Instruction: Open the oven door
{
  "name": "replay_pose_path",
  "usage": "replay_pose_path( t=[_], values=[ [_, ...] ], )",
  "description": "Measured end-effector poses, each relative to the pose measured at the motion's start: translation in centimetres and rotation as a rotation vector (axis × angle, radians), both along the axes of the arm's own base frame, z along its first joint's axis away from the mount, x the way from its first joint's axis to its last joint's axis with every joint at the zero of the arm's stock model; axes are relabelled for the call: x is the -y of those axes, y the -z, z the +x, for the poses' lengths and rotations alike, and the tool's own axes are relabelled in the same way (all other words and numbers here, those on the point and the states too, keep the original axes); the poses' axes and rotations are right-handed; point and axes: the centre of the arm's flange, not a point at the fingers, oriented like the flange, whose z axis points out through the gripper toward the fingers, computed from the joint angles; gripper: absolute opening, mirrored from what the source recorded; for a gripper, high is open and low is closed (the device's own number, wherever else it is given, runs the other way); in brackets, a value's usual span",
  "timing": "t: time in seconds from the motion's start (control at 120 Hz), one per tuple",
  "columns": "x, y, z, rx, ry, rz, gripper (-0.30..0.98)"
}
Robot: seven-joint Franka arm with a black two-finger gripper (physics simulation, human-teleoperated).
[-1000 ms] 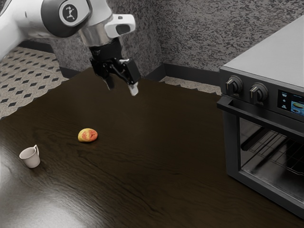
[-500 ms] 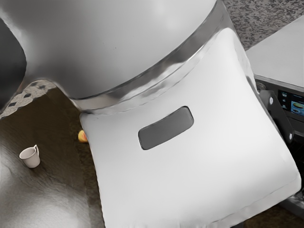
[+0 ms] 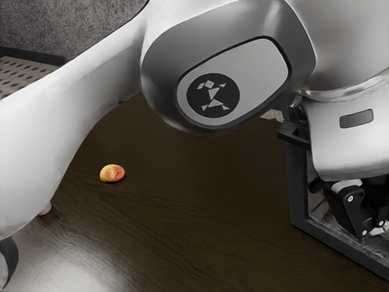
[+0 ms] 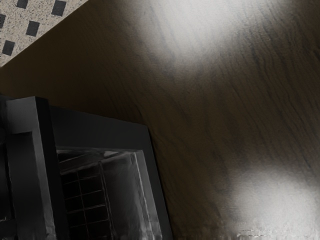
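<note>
My exterior view looks down across the table [image 3: 200, 194] from beside the arm [image 3: 79, 115], close to it; my wrist view faces down near the oven door [image 3: 296, 188], and both share door and table

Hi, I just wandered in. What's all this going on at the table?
A white robot arm is reaching across the dark wooden table to the oven, where its job is to open the dark-framed glass door. Its black claw is down in front of the door's window, lower than the dark bar handle; I can't tell whether it touches anything. The door looks shut. A yellow-and-red fruit sits off on the table, away from the claw.
</note>
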Motion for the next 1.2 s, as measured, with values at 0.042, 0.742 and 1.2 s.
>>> replay_pose_path(
  t=[0.042,0.742,1.2],
  values=[
    [-0.4,0.7,1.1,0.003,0.002,0.01,0.68],
    [-2.2,7.9,8.6,0.003,-0.038,0.118,0.68],
    [-18.7,-16.6,-20.6,0.448,-0.53,0.19,0.67]
  ],
)
